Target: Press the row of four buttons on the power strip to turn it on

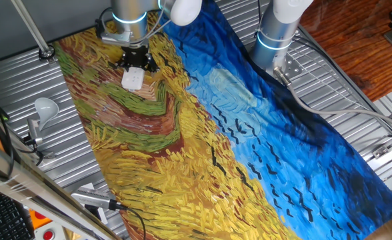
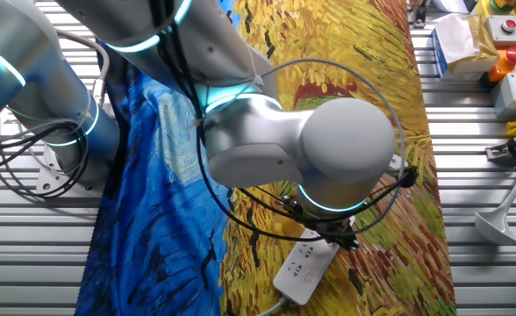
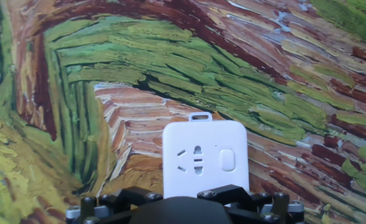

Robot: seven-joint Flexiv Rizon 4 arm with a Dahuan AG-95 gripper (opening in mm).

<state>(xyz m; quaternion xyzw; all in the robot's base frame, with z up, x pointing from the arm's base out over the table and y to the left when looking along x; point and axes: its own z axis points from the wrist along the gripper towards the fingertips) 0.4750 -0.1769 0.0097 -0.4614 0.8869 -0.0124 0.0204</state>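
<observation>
Risk here, as I judge it, is a press landing off target: the row of four buttons cannot be fully made out, only one rounded switch [image 3: 227,159] at 3 o'clock of a socket. The small white plastic oblong power strip [image 2: 305,264] lies on the painted cloth covering the bench [image 1: 183,160], directly beneath the black fingers [image 1: 135,61], whose state I cannot tell.

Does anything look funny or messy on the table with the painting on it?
Nothing looks spilled or broken. The white power strip lies flat on the painted cloth, slanted across it, right under the claw. Its socket face looks clean and whole.
</observation>
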